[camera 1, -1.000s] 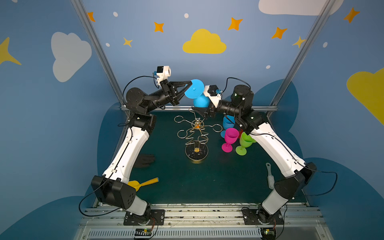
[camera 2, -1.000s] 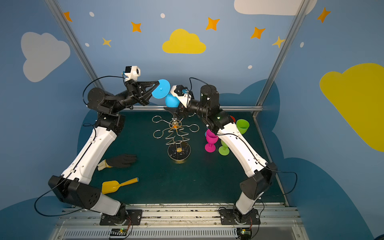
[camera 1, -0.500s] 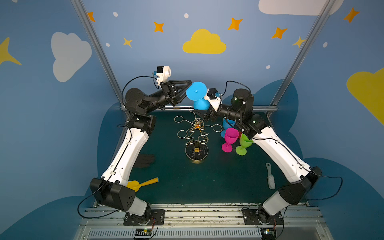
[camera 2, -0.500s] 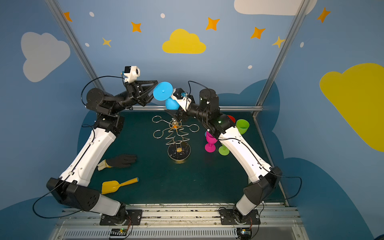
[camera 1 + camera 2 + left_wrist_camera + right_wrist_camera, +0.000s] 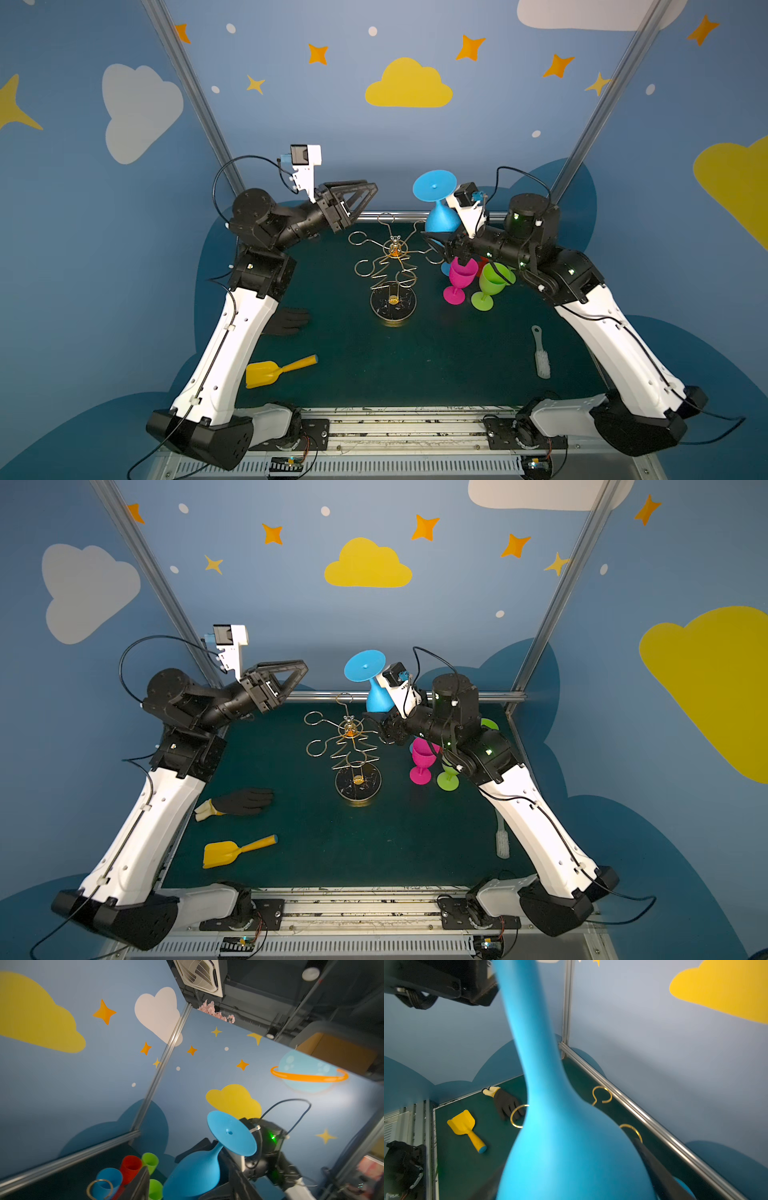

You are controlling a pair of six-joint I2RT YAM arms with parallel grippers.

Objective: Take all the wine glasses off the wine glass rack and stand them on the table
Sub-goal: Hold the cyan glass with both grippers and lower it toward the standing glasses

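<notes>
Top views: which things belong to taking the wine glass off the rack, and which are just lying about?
Job: blue wine glass, held in the right gripper; gold rack.

Lying about: pink glass, green glass, black glove, yellow scoop, white brush, red cup.

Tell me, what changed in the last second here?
The left jaws opened, released the foot of the blue wine glass and drew back leftward. The right jaws, closed on its bowl, now carry it alone, slightly rightward. The rack, pink glass, green glass, glove, scoop and brush stayed put.
</notes>
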